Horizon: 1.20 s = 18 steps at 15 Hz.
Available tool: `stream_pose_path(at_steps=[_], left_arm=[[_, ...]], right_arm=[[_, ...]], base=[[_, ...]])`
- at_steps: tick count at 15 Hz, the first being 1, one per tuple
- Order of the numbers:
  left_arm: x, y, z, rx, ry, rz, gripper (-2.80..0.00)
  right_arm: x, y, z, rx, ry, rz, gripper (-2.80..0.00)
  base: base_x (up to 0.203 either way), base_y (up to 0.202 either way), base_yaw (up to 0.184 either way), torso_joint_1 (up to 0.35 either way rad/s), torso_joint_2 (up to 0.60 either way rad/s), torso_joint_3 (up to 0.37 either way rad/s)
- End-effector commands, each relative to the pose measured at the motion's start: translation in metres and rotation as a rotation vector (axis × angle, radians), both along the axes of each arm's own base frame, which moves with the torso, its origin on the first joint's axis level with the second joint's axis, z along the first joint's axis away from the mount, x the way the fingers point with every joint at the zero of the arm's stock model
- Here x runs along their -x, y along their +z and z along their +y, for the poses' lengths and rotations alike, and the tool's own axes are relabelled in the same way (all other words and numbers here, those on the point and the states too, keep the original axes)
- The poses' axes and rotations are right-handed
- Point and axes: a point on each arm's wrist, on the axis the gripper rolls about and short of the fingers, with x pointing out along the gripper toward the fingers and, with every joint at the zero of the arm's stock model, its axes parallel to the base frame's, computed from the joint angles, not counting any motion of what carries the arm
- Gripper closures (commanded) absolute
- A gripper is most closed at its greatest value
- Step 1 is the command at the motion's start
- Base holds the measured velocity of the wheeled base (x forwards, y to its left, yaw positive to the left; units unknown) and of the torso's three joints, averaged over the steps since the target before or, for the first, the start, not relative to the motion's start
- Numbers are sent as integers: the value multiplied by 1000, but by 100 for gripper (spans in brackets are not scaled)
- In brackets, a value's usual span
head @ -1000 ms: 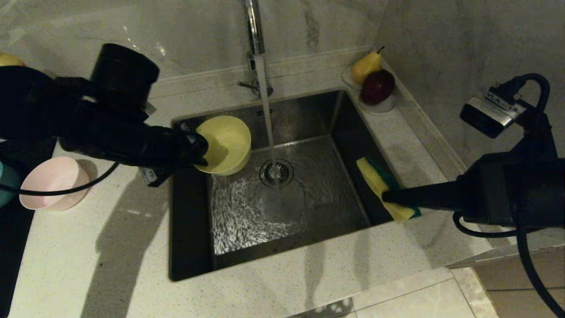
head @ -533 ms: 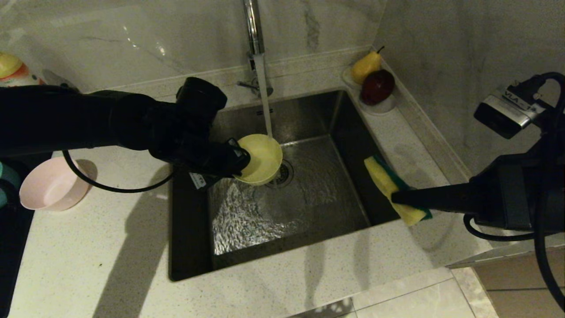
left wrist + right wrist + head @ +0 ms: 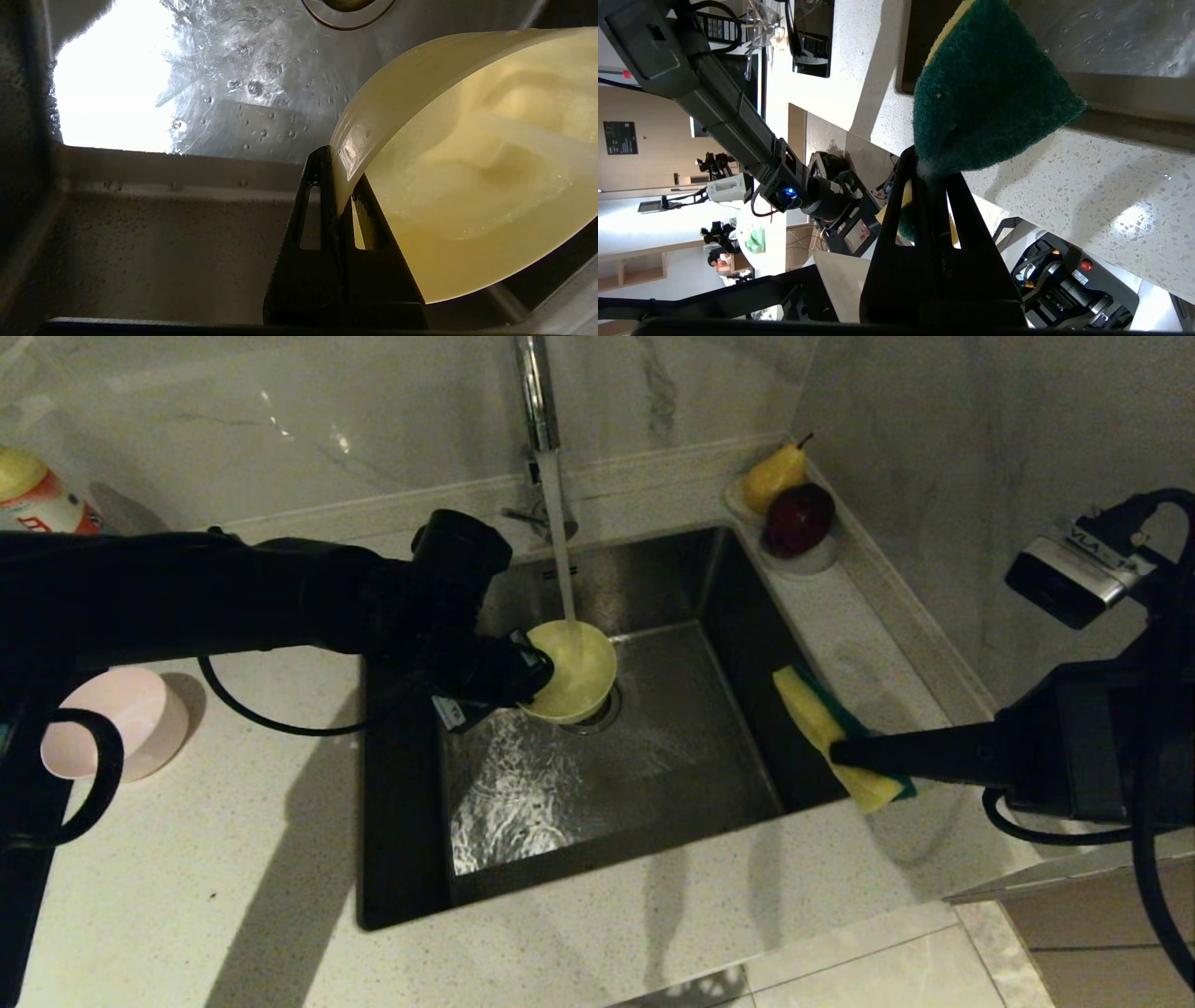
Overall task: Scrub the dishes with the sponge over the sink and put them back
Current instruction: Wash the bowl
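Observation:
My left gripper (image 3: 537, 670) (image 3: 343, 172) is shut on the rim of the yellow bowl (image 3: 574, 672) (image 3: 467, 177). It holds the bowl over the drain of the steel sink (image 3: 653, 775), under the running water from the tap (image 3: 534, 392). Water pools inside the bowl. My right gripper (image 3: 840, 751) (image 3: 931, 170) is shut on the sponge (image 3: 831, 733) (image 3: 985, 88), yellow foam with a dark green face, above the sink's right front corner. A pale pink bowl (image 3: 117, 719) stands on the counter at the far left, partly behind my left arm.
A white dish (image 3: 803, 560) with a pear (image 3: 773, 476) and a dark red fruit (image 3: 798, 518) sits at the sink's back right corner. A bottle with a yellow cap (image 3: 33, 499) stands at the back left. Speckled counter (image 3: 233, 859) surrounds the sink.
My left arm has carried the yellow bowl from the sink's left back rim rightward to under the water stream. The right gripper with the sponge has shifted slightly right.

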Motion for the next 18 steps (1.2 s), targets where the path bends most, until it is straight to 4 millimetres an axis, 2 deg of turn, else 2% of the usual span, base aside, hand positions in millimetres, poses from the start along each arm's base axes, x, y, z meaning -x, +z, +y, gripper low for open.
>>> stream_pose_path(at_steps=[1,8,13,18], left_arm=[[0,2,0,4,6,0,0],[11,11,5,7,8,-11,0],[25,38,16,-41,99,-119,0],[44,65,30,-89,117,-339,0]], right_arm=[[0,0,0,-3,3,1,0],[0,0,0,-3,7,2,0],[-1,-1,1,-1,7,7,0],[-2,-1,1,0,6,8,0]], base=[[0,0,0,0,0,0],[0,0,0,0,0,0],[0,0,0,0,0,0],[0,0,0,0,0,0]])
